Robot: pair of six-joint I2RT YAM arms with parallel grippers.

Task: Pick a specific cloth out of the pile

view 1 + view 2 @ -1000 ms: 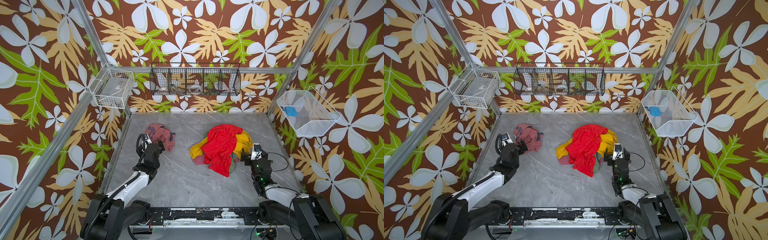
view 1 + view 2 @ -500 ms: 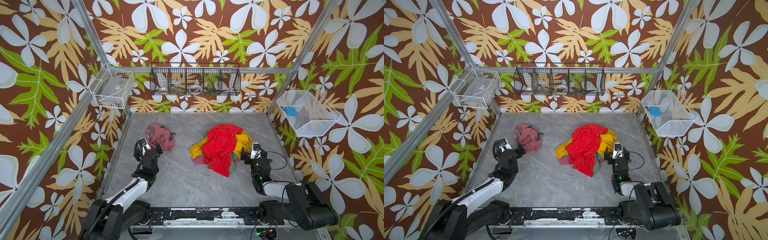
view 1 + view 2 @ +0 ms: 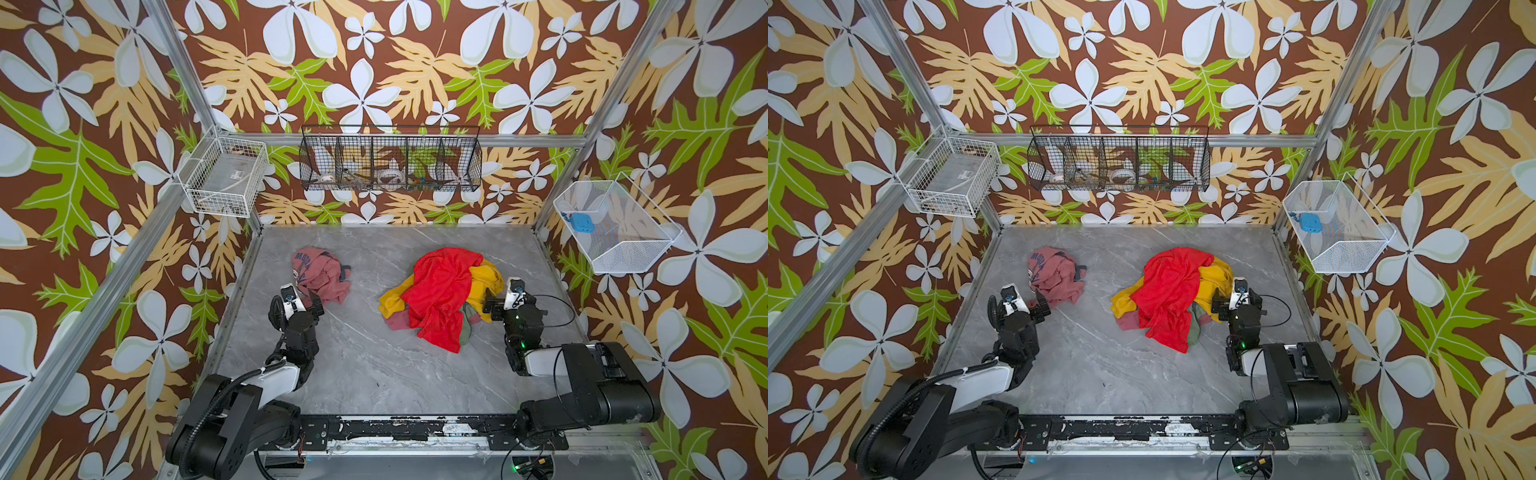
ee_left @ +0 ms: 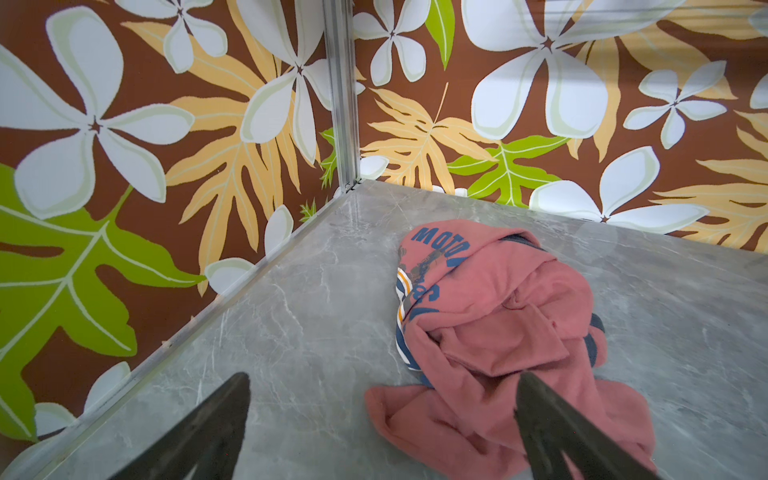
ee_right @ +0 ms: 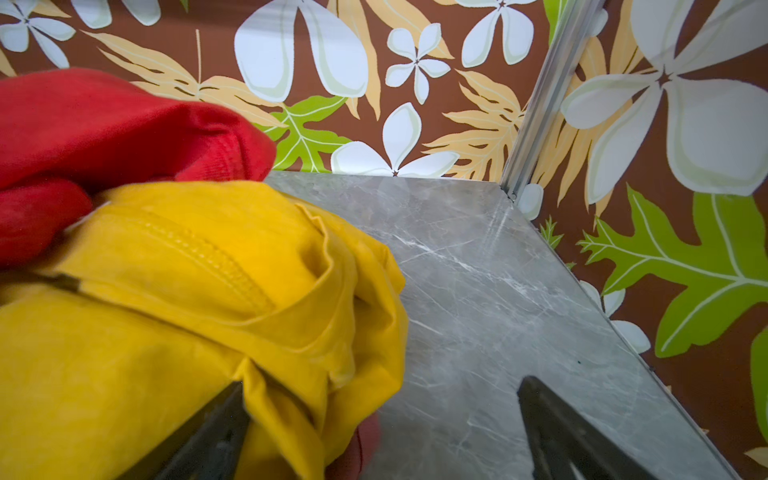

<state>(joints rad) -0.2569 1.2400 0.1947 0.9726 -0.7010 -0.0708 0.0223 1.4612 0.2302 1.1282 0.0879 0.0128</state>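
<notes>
The cloth (image 3: 318, 274) (image 3: 1054, 274), dusty pink with dark blue lettering, lies crumpled on the grey table at the back left, apart from the pile. My left gripper (image 3: 311, 305) (image 3: 1038, 306) is open just in front of it. In the left wrist view the cloth (image 4: 498, 316) has its near fold reaching between the left gripper's (image 4: 384, 376) spread fingers. The pile (image 3: 440, 295) (image 3: 1171, 291) has a big red cloth over yellow, pink and grey-green pieces. My right gripper (image 3: 492, 309) (image 3: 1221, 309) is open at the pile's right edge; in the right wrist view, yellow cloth (image 5: 187, 311) bulges between the right gripper's (image 5: 382, 386) fingers.
A black wire basket (image 3: 390, 158) hangs on the back wall. A white wire basket (image 3: 224, 176) is on the left wall, and a white mesh basket (image 3: 615, 226) holding a blue item is on the right. Patterned walls close the table (image 3: 365, 361) on three sides.
My left arm has drawn back a little toward the front, away from the pink cloth. The right arm's rear links have shifted while its gripper stays at the pile.
</notes>
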